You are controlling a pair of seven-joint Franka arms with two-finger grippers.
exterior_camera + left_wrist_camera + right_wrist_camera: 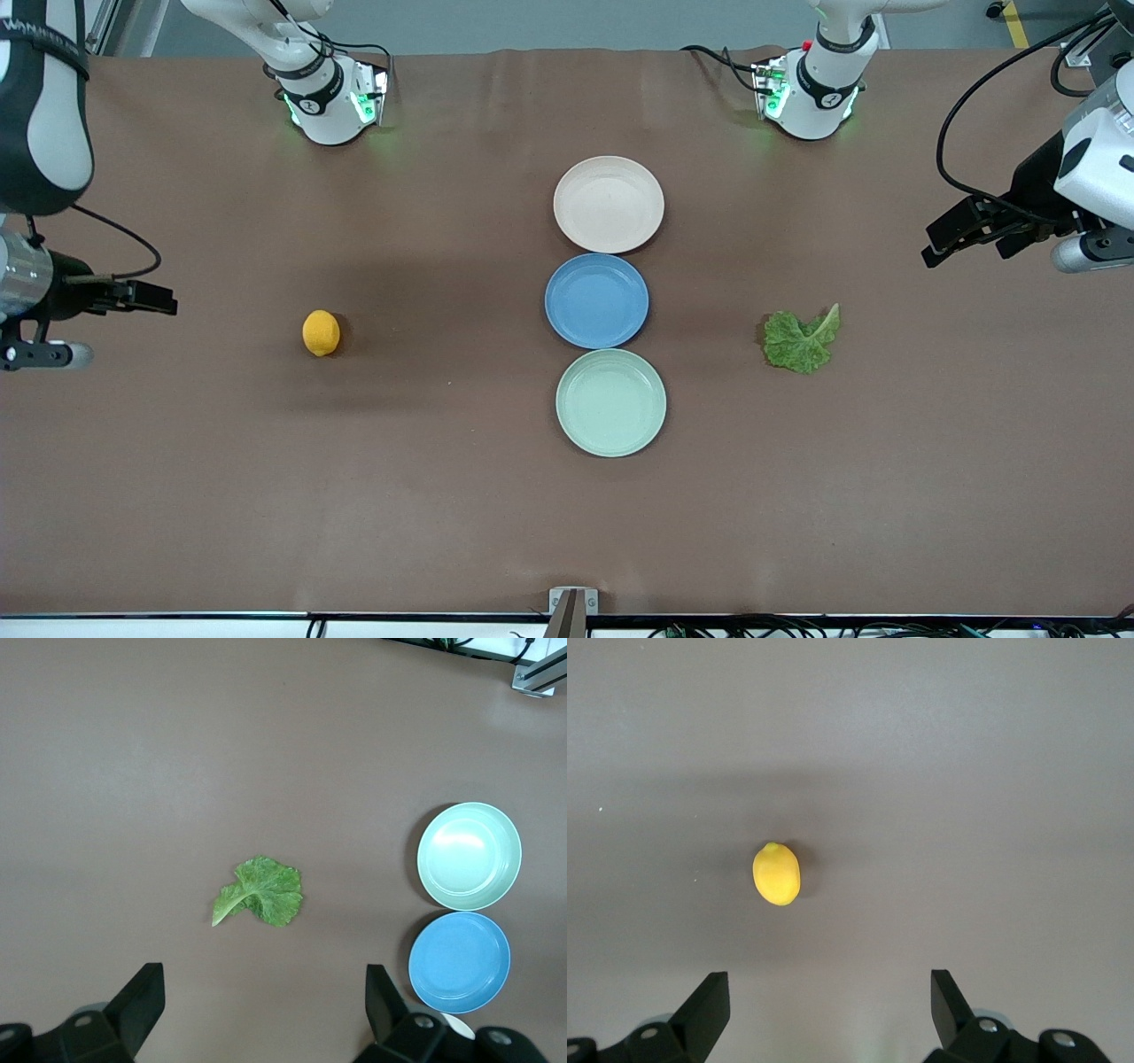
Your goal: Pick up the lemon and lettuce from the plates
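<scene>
- The right gripper (164, 299) hangs in the air over the table's edge at the right arm's end; its wrist view shows the two fingers (709, 1005) spread wide apart with nothing between them.
- The lemon (321, 332) lies on the bare brown table (443, 496), well apart from the right gripper and toward the plates from it. In the right wrist view the lemon (777, 873) sits ahead of the open jaws, nearer one finger's line than the middle of the gap.
- Three plates form a touching column at mid-table: the beige plate (609, 204) farthest from the front camera, the blue plate (596, 300) in the middle, the mint plate (610, 402) nearest. All three are bare.
- The lettuce (802, 339) lies flat on the table between the plates and the left arm's end, level with the blue plate.
- The left gripper (941, 241) hovers over the left arm's end of the table, fingers (142, 997) wide apart and holding nothing; the lettuce (260, 893) lies ahead of the gap, roughly centred.
</scene>
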